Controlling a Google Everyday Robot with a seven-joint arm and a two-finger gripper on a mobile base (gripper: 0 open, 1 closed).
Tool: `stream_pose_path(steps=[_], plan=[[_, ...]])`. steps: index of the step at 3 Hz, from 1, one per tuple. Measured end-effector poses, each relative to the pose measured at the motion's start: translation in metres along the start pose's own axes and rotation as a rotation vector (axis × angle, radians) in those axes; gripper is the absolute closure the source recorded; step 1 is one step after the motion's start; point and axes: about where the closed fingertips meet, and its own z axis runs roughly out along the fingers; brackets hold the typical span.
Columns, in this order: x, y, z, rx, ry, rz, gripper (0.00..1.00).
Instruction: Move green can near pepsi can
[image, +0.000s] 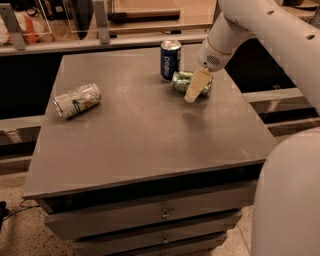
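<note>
End effector (196, 88) perhaps touches mottled green can (180, 80)

The dark gray table (150, 135) fills the middle of the frame and has drawers (162, 215) under its top. Three cans sit on it. The pepsi can (170, 59) stands up near the top middle. The green can (181, 81) lies on its side just to the right of it. A silver-white can (77, 100) lies on its side at the left. The gripper (196, 88) is at the green can.
</note>
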Motion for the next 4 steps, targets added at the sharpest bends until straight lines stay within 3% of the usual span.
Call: stream_pose_path(steps=[2,3,4], plan=[[0.008,0.001,-0.006,0.000,-0.015,0.005,0.00],[0.019,0.001,-0.015,-0.006,-0.068,-0.002,0.00],[0.045,0.000,-0.030,-0.024,-0.168,0.011,0.00]])
